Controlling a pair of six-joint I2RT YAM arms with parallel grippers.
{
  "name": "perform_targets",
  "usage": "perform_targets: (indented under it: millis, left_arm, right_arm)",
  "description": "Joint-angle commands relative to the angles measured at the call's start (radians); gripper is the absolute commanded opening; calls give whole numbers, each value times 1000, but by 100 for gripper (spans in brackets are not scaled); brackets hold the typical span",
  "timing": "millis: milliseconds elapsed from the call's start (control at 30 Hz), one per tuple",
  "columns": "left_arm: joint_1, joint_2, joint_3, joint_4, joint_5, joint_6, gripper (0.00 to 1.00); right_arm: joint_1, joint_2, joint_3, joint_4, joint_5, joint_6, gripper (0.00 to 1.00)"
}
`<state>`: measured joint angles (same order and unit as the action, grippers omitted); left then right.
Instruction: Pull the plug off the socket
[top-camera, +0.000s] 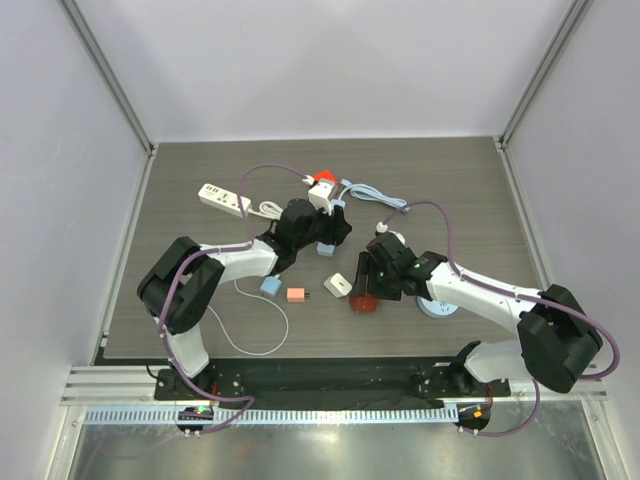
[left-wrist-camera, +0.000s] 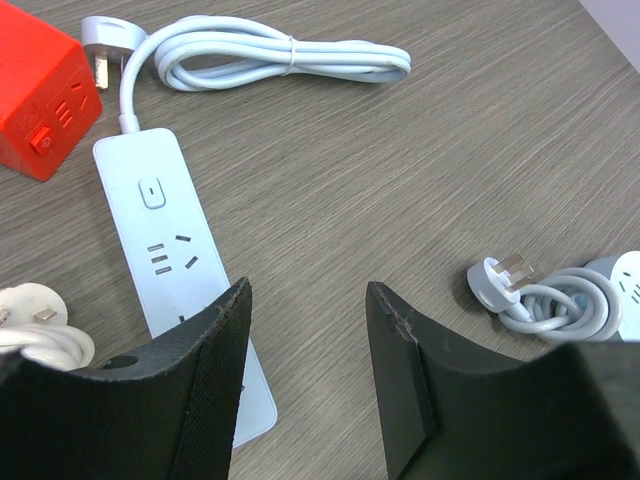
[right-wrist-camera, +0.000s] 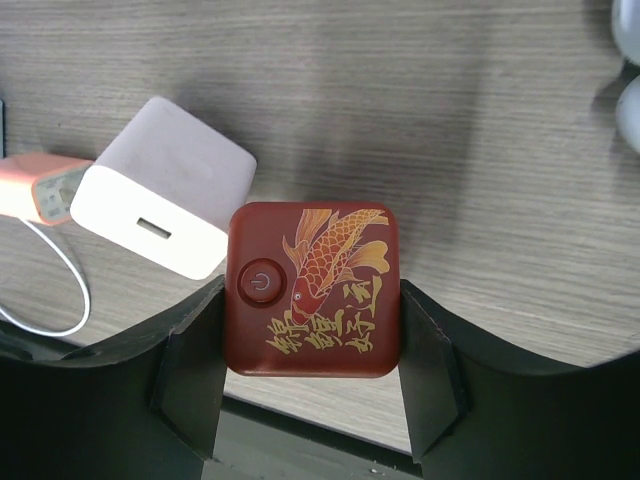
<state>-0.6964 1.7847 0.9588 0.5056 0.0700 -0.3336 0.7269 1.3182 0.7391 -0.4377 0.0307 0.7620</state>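
Note:
A dark red cube socket (right-wrist-camera: 312, 290) with a gold koi print and a power button sits between the fingers of my right gripper (right-wrist-camera: 312, 295), which is shut on its sides; no plug shows on the faces I see. In the top view this gripper (top-camera: 365, 292) holds the cube (top-camera: 363, 304) near the table's front. My left gripper (left-wrist-camera: 308, 295) is open and empty, low over a white power strip (left-wrist-camera: 170, 250). In the top view it (top-camera: 335, 228) is just below an orange-red cube socket (top-camera: 322, 178) with a white plug (top-camera: 320, 194) against it.
A white charger (right-wrist-camera: 165, 205) and a pink adapter (right-wrist-camera: 40, 190) lie left of the dark red cube. Loose white plugs (left-wrist-camera: 505, 280) and a coiled cable (left-wrist-camera: 285, 60) lie around the strip. Another white strip (top-camera: 224, 199) lies at the back left. A blue adapter (top-camera: 270, 285) lies nearby.

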Motion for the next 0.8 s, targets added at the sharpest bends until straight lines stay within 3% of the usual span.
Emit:
perform_targets:
  millis: [0,200,333,567,767]
  left_arm:
    - [-2,-24,12,48,-15,13,51]
    - [-2,-15,20,45,-7,13,51]
    - [0,-15,20,44,-7,13,51]
    - [-2,-16,20,39,-10,18,51]
    - [-2,-13,21,42,-6,11,51]
  right_arm:
    - [-7,4,29,-18,46,-30,56]
    - [-33,-30,83,-45,54,-69,82]
    - [-49,-40,105,-61,52,-89,93]
    - [-121,-112,149,-165,130,-118,94]
    - [-216,-201,103,-265,196,-141,88]
